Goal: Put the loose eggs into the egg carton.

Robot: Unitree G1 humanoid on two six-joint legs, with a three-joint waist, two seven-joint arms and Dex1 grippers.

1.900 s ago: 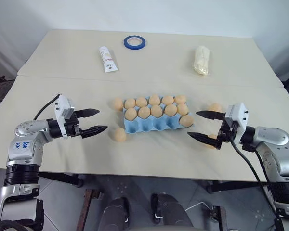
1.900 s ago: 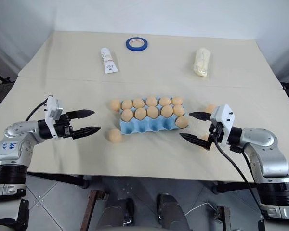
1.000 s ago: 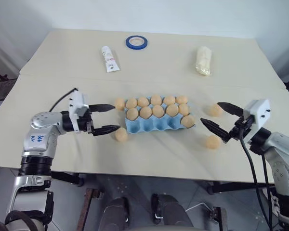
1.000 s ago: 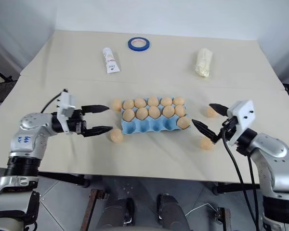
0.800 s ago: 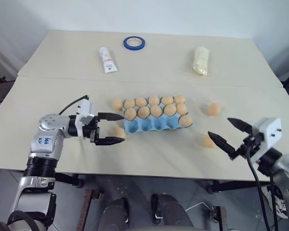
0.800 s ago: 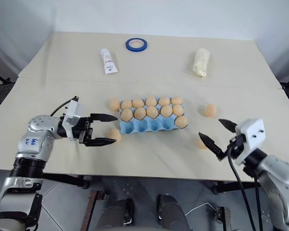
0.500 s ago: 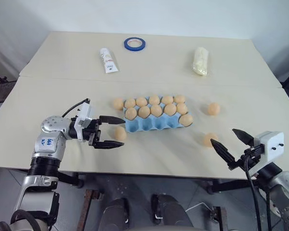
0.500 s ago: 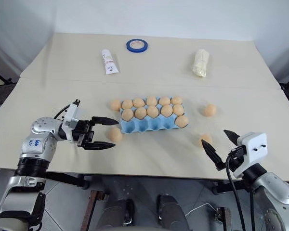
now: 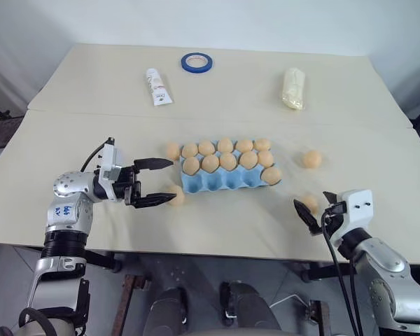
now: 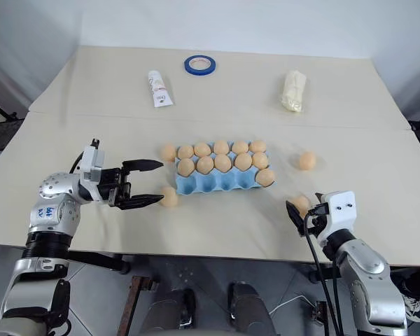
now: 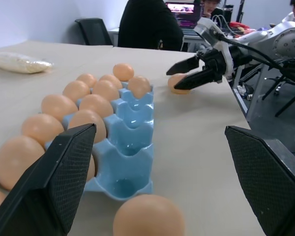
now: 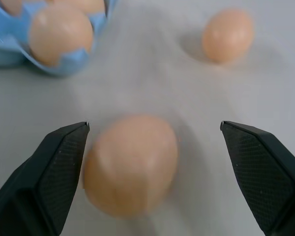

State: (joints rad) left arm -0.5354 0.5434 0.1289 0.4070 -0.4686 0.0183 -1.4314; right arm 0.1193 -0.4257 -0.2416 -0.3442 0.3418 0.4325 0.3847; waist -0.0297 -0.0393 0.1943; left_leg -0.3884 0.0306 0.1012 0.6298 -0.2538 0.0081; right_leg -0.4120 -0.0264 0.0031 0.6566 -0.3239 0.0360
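While spread, right fingers (image 12: 44,169) flank an egg (image 12: 131,162).

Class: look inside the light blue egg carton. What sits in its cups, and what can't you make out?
The egg carton holds tan eggs in its two far rows, plus one in the near row's right-end cup. The other near cups show empty. The cup floors beneath the eggs are covered.

Both head views look down from above the worktop's (image 9: 217,91) near edge. Wrist views sit low and close, sharing the egg carton (image 11: 130,147).
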